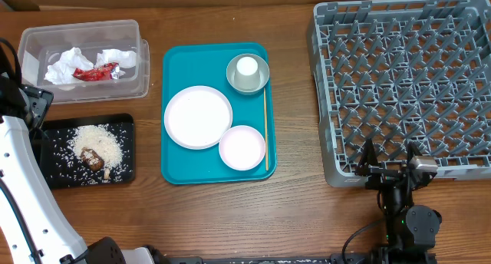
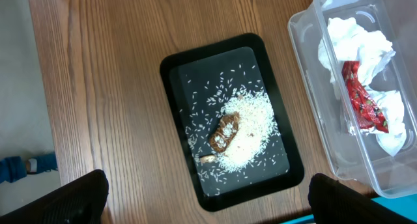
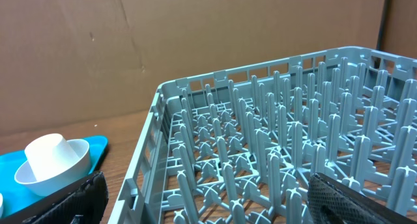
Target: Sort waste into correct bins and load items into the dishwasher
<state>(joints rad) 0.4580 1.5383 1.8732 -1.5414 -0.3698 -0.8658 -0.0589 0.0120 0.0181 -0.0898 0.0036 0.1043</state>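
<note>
Left jaws: wide apart, holding nothing, hanging above the black tray (image 2: 179,74). The rice (image 2: 251,129) and the brown lump (image 2: 225,131) lie directly below them. To one side, the clear tub (image 2: 303,28) holds the white napkins (image 2: 355,38) and the red wrapper (image 2: 361,100).

Right jaws: also apart and empty, low at the near edge of the dish rack (image 3: 273,139), pegs just ahead of them. The rack holds nothing.

Judgement: the waste looks sorted and loading has not begun.

Dishes sit on the teal tray (image 1: 176,64), well off to the side of the right jaws. They are a large plate (image 1: 198,117), a small dish (image 1: 242,147) just beside it, a bowl (image 1: 261,81) with a cup (image 1: 246,66) upside down inside it, and a wooden stick (image 1: 265,130) along the tray's edge nearest the rack.

Risks:
- The right jaws are close to the rack wall. A sideways swing without lifting first could knock or shift the rack on the worktop (image 1: 230,218).
- The cup is loose in the bowl, so a tilted lift may spill it out.
- The plates lie flat, and a jaw may skid off the rim and push them against each other.
- The stick is thin and close against the tray lip, so the pinch is likely to miss it.
- A low sweep of the left jaws could scatter rice.
</note>
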